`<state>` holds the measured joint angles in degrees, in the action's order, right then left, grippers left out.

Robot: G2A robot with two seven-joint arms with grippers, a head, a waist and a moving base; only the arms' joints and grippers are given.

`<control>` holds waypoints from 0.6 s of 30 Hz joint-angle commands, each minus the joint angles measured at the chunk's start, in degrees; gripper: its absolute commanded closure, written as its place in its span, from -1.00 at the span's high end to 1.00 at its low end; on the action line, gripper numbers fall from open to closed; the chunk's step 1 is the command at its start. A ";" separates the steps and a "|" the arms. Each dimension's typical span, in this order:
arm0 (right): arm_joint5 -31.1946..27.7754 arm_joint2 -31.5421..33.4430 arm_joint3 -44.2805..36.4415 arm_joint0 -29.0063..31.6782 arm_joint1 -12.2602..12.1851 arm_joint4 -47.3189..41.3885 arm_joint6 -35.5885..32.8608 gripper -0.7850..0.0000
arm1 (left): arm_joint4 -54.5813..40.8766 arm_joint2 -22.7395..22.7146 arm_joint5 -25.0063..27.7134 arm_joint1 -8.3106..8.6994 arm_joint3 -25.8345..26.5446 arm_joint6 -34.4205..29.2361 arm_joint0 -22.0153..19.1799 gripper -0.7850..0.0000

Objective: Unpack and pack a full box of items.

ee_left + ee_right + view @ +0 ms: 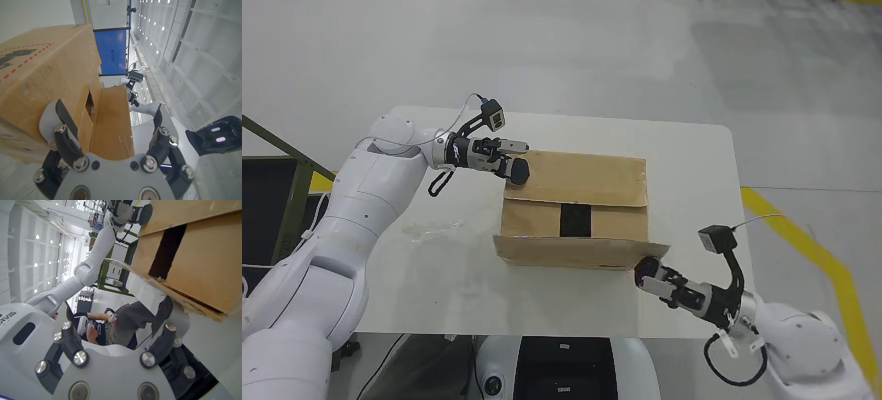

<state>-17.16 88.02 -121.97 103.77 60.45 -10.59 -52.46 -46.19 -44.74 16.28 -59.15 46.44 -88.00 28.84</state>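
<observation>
You had the left claw (518,169) spread and empty at the far-left corner of the cardboard box (575,205), right claw (646,269) likewise near-right. Looked stiff, likely heavy; grab flap edges.

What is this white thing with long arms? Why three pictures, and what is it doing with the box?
It is a robot with two arms that end in pinchers called grippers. One picture looks down from a camera above the arms. The other two come from cameras on its wrists. On the white table sits a cardboard box, its top flaps folded over except the near one, with a dark gap in the middle. The left gripper is at one far corner, the right gripper at the opposite near corner. Both are open and hold nothing.
</observation>
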 commanded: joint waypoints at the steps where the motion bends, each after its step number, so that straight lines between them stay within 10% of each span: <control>1: 0.01 -0.50 -0.26 -0.49 -0.02 0.20 0.10 1.00 | 0.00 0.00 0.00 0.00 0.00 0.00 0.00 1.00; 18: 6.14 -5.52 9.71 -14.44 0.42 3.53 5.91 1.00 | 0.00 0.00 0.00 0.00 0.00 0.00 0.00 1.00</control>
<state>-11.08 82.62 -112.98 90.22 60.85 -6.51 -46.41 -46.19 -44.74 16.28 -59.15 46.44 -88.00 28.84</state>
